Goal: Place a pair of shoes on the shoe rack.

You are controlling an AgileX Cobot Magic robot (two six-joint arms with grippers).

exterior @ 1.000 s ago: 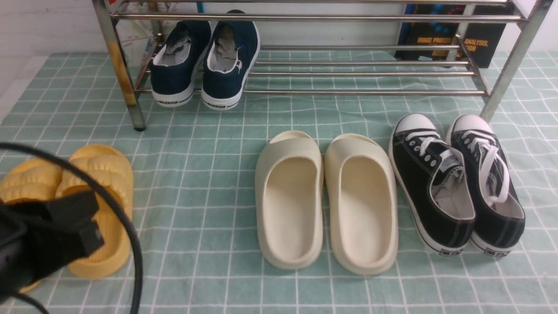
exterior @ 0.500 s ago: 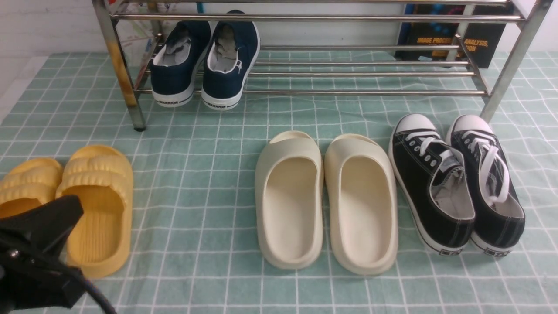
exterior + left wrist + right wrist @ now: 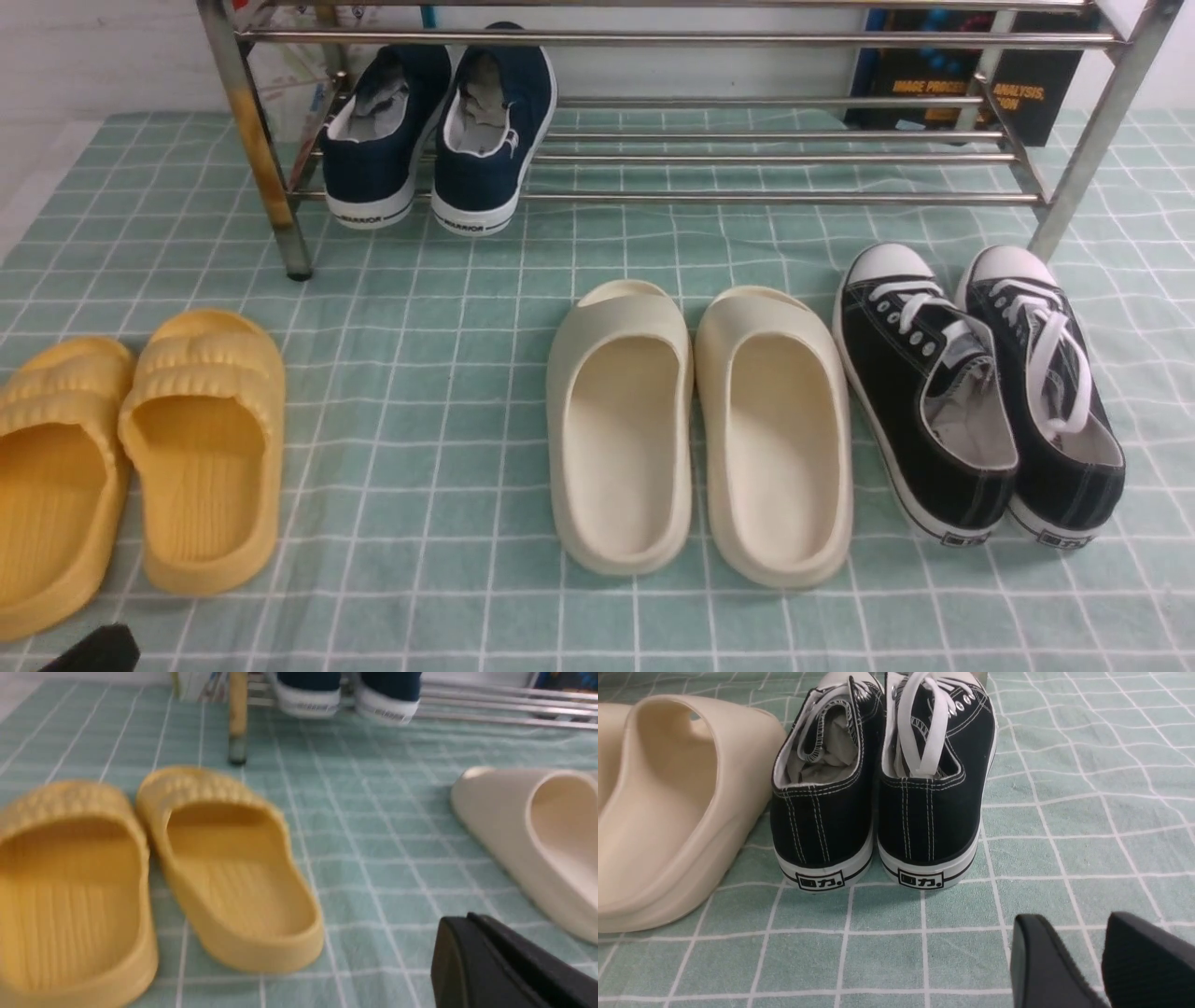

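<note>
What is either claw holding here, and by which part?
Nothing. The left claw is shut and empty; the right claw is open and empty.

The pair of shoes [image 3: 439, 131] is navy blue with white soles and pale grey-white lining, black lettering on the heels. The shoe rack [image 3: 747, 196] is shiny silver, one leg stained yellow-brown. Sea-green cloth [image 3: 448, 392] with a white grid covers the worktop. At nine o'clock lie mustard-yellow ribbed slides [image 3: 140, 448]; centre, plain cream slides [image 3: 700, 429]; at three o'clock, black sneakers [image 3: 980, 392] with white laces, toe caps and stitching.
</note>
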